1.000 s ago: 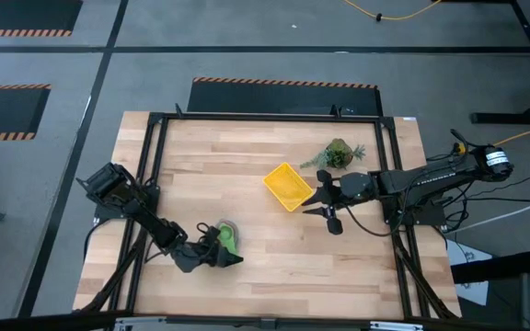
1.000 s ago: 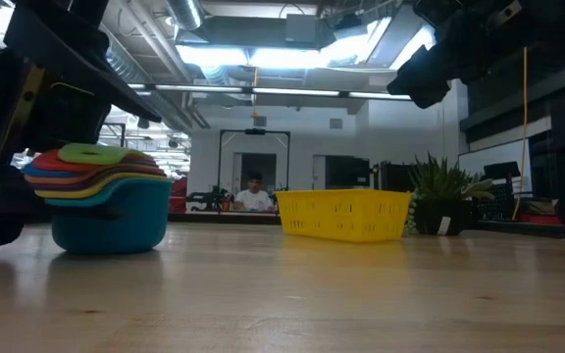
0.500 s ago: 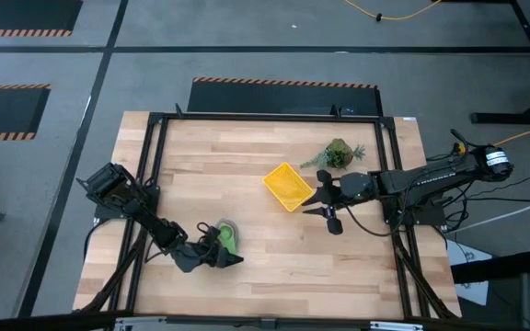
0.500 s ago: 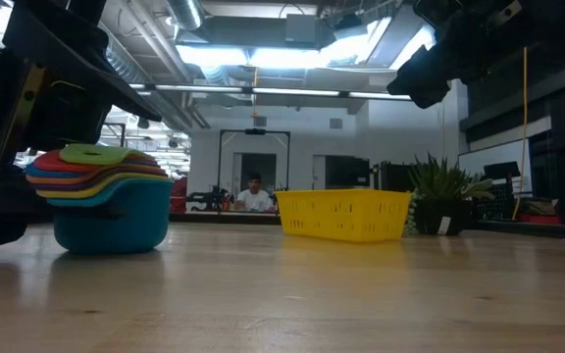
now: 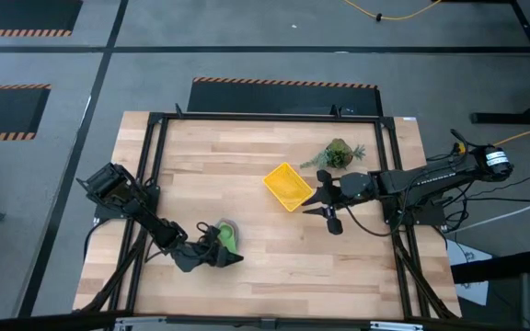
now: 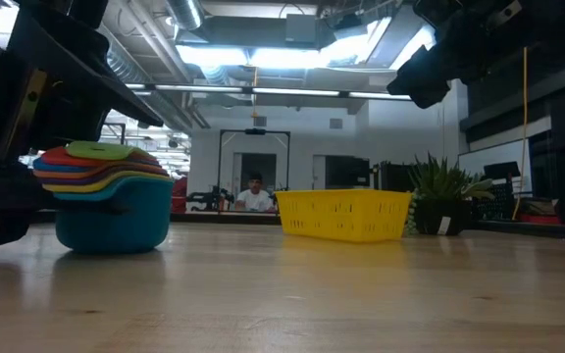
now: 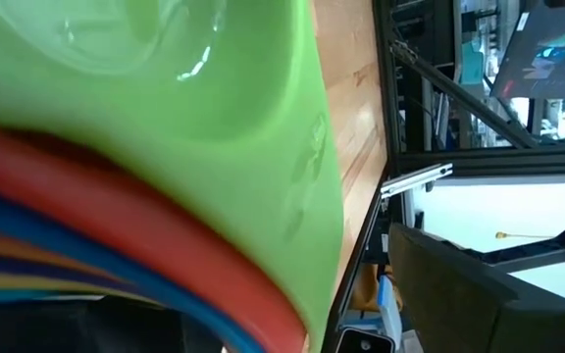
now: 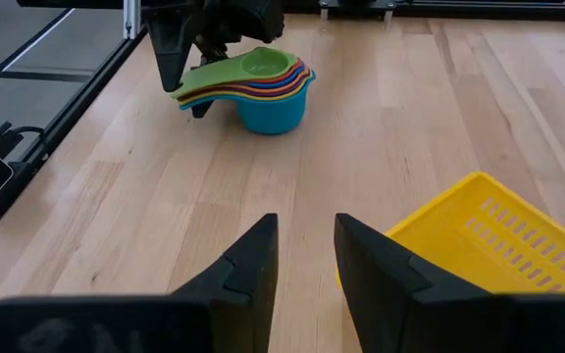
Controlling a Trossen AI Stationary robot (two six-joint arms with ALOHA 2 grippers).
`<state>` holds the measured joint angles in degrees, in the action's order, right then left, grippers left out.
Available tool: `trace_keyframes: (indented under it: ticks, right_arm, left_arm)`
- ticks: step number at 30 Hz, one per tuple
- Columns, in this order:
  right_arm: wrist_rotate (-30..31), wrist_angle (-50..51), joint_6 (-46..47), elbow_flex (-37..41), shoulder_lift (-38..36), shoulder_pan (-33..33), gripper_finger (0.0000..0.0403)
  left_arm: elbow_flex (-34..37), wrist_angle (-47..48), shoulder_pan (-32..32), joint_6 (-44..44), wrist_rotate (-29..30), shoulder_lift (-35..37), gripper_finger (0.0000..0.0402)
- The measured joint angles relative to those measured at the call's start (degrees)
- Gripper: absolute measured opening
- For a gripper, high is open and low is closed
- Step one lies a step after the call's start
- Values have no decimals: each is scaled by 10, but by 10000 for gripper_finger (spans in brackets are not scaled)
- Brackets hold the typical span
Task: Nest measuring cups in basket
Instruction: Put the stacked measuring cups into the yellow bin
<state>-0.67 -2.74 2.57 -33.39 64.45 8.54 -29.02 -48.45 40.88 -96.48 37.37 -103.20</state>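
Note:
The measuring cups (image 5: 227, 241) stand nested in one stack, green on top (image 7: 165, 118) and blue at the bottom (image 6: 111, 221). The bottom cup rests on the table near the front left. My left gripper (image 5: 215, 250) is open at the stack's handles (image 8: 202, 88), with one finger above them and one below. The yellow basket (image 5: 287, 185) sits on its base near the table's middle (image 8: 498, 245). Just right of it, my right gripper (image 8: 307, 240) hovers open above the table and holds nothing. My left gripper comes nearly level from the table's left, its fingers above and below the stacked handles (image 6: 67, 172). I cannot tell whether either finger touches them. The stack stands upright on the table.
A small potted plant (image 5: 339, 154) stands behind the basket toward the far right. Bare wood lies between the cup stack and the basket (image 6: 343, 216). A person (image 6: 255, 196) sits far off in the room behind the table.
In the low view, the cup stack has shifted slightly toward the table's right, and it stays upright on the table. Both arms have kept their places.

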Motion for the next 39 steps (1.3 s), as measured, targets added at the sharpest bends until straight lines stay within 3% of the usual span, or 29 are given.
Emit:
trace_keyframes:
  ticks: [32,39]
  right_arm:
    - [0,0,0,0,0,0,108]
    - [0,0,0,0,0,0,108]
  left_arm:
    - [0,-16,6,56,0,0,81]
    - [1,-22,5,57,0,0,75]
